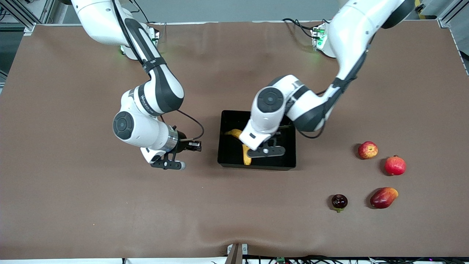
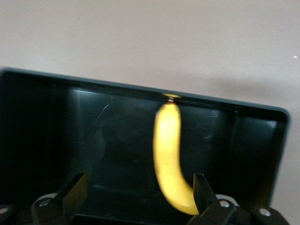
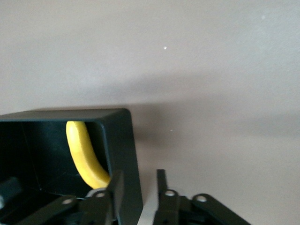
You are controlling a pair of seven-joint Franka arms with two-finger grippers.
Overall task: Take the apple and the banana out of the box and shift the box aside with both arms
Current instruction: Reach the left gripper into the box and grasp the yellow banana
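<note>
With the banana [image 1: 246, 153] lying in the box [image 1: 289, 163] along the wall toward the right arm's end of the table, the step in hand looks like lifting it out. The apple [image 1: 367, 150] already sits on the table toward the left arm's end, well apart from the box and beside a pomegranate [image 1: 395, 165], with a mango [image 1: 383, 197] and a small dark fruit [image 1: 339, 201] nearer the front camera.

The left gripper [image 1: 266, 151] hangs over the box with its jaws spread wide and empty; the banana shows just beside one finger [image 2: 202, 187] rather than centred. It would do well to centre on the banana's middle, cross its length, then descend and close gently.

The right gripper [image 1: 169, 164] waits just outside the box, jaws partly parted, holding nothing.
</note>
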